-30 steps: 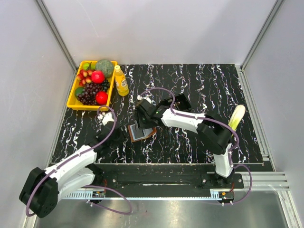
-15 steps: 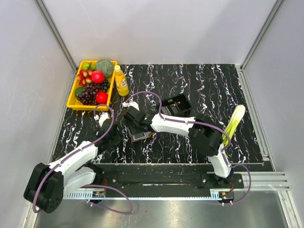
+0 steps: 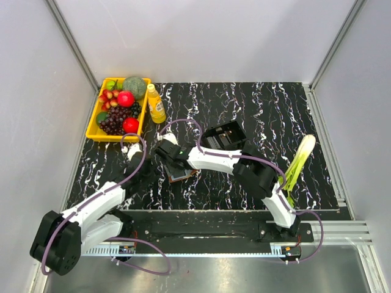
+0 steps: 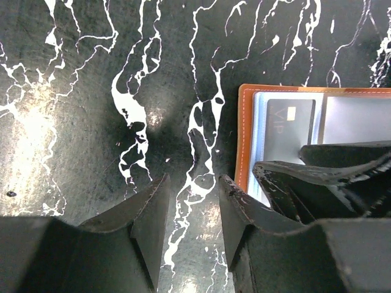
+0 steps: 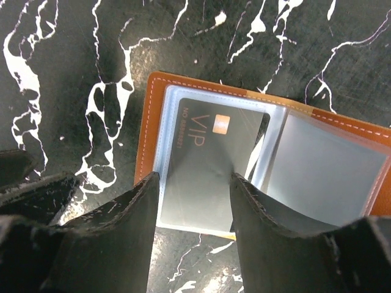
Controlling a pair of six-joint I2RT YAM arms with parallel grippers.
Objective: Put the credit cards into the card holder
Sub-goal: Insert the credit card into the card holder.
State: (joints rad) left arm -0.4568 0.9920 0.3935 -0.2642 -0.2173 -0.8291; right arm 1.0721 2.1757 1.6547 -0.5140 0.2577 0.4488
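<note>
The card holder (image 5: 155, 122) lies open on the black marble table, brown leather with clear sleeves; in the top view the card holder (image 3: 182, 174) sits mid-table. A grey VIP credit card (image 5: 211, 155) rests in its left sleeve. My right gripper (image 5: 194, 180) hovers open over that card, one finger at each side of it. My left gripper (image 4: 192, 183) is open over bare table just left of the card holder (image 4: 244, 134), nothing between its fingers. From above, the right gripper (image 3: 173, 163) is over the holder's left part and the left gripper (image 3: 148, 173) is beside it.
A yellow tray (image 3: 91, 131) of fruit stands at the back left with an orange-juice bottle (image 3: 155, 105) beside it. A black plastic box (image 3: 227, 134) sits behind the holder. A leek (image 3: 299, 160) lies at the right.
My right arm has shifted a little left, bringing its gripper slightly lower over the holder's left part. The left gripper has shifted only slightly.
</note>
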